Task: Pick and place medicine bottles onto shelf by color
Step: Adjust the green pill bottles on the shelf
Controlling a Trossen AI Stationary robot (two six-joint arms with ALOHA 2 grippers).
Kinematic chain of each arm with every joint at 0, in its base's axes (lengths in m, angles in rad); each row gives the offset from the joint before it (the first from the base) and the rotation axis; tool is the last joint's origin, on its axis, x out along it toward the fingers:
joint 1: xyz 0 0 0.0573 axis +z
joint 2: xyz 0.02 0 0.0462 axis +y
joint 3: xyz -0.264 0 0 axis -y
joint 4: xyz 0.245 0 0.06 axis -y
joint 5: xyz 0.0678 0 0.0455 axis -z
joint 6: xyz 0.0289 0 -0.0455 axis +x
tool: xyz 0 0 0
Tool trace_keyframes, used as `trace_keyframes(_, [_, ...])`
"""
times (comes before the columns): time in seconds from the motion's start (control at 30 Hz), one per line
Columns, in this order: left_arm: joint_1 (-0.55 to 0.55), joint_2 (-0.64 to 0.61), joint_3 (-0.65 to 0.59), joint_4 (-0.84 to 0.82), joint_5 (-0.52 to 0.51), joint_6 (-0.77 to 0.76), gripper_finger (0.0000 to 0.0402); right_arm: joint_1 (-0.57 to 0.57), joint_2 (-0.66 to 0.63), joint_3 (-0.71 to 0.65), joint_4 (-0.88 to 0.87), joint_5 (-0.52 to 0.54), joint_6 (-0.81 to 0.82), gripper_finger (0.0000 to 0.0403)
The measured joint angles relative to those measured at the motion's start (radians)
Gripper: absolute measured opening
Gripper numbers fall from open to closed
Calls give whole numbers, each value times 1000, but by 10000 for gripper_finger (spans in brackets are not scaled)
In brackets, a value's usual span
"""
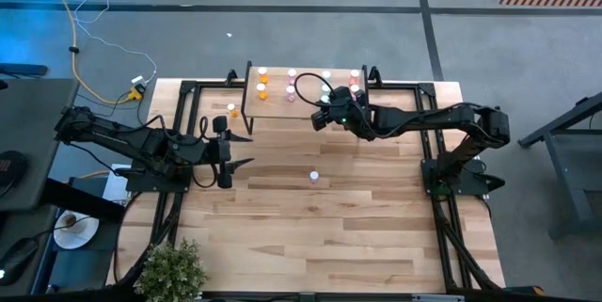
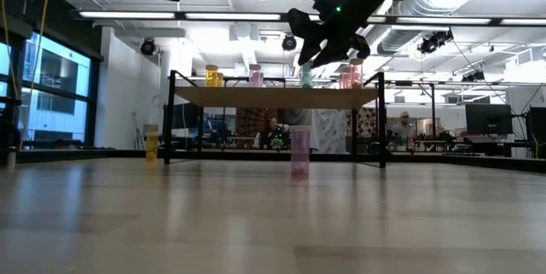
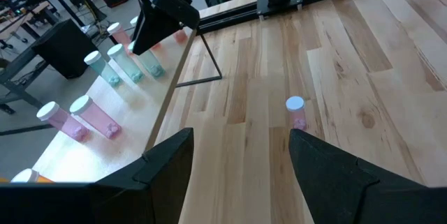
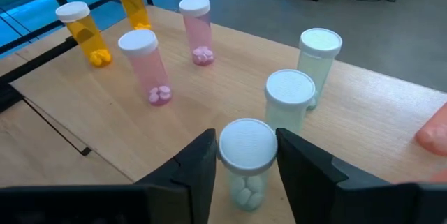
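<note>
The shelf [image 1: 306,106] stands at the table's far edge and bears upright medicine bottles: orange [image 4: 84,32], pink [image 4: 147,63], teal [image 4: 289,102] and, at the right, red [image 1: 355,81]. My right gripper [image 4: 246,155] hovers over the shelf's near edge with a teal bottle [image 4: 246,182] between its fingers. My left gripper [image 3: 241,161] waits open above the table's left half, touching nothing. A pink bottle [image 1: 314,177] stands on its base mid-table. An orange bottle [image 2: 152,144] stands on the table just left of the shelf. My right gripper has the teal bottle's white cap [image 4: 246,144] between its two fingers, one on each side. The fingers come slanting down from the table's near right. The bottle is upright, its base apparently on the shelf's top near the front edge.
The shelf's thin black legs [image 3: 209,60] rise from the table on both sides. A potted plant [image 1: 174,269] sits at the near left corner. Bare wood lies between the lone pink bottle [image 3: 296,111] and the near edge.
</note>
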Motion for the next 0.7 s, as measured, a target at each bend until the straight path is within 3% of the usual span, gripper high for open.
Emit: trace_keyframes(0.7, [0, 0, 0, 0, 0, 0, 225, 41, 0, 0, 8, 34, 1, 137])
